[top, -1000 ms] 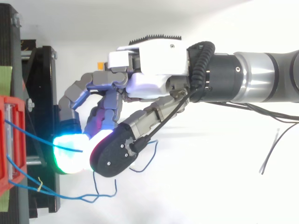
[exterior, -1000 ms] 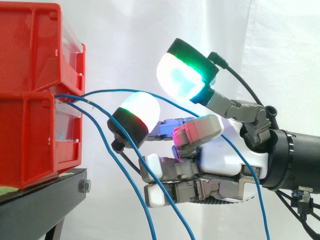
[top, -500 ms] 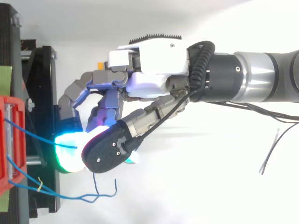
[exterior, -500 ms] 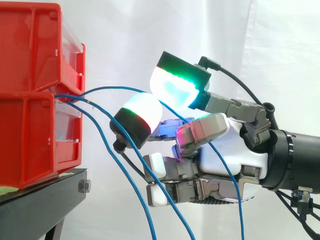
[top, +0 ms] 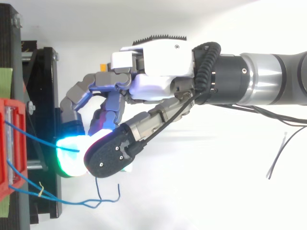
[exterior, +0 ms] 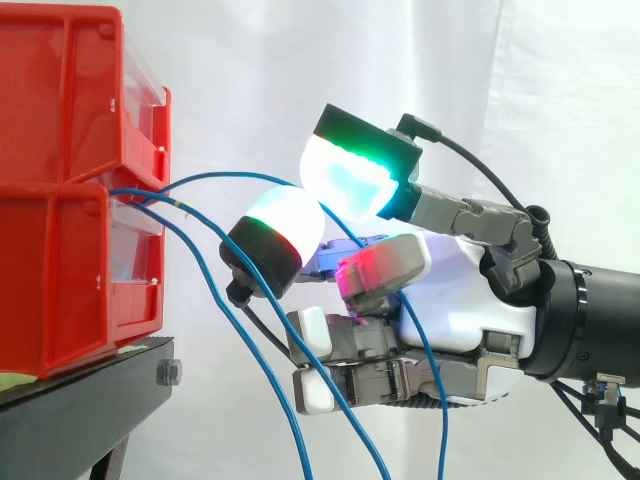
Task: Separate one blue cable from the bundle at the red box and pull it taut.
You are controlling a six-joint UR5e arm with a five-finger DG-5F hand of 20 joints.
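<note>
Two red bins (exterior: 60, 270) stand stacked at the left on a black stand (exterior: 90, 390). Blue cables leave the bins' front. One blue cable (exterior: 225, 179) arcs up and right, passes between two glowing fingertips (exterior: 350, 170), then drops in front of the palm. My hand (exterior: 460, 300) comes in from the right with its fingers curled, pinching that cable between the green-white pad and the white-red pad (exterior: 280, 235). From above, the same cable (top: 38, 139) runs from the bins (top: 4, 158) into the pads of the hand (top: 158, 62).
Two more blue cables (top: 76, 202) hang loose below the pinched one and trail past the underside of the hand. A yellow tie (top: 41, 190) sits on one near the bins. Thin dark wires (top: 280, 153) lie at the right. A white curtain is behind.
The upper pad has swung left and down towards the other pad, closing on the blue cable. The cable's hanging part has moved left, closer to the palm.
</note>
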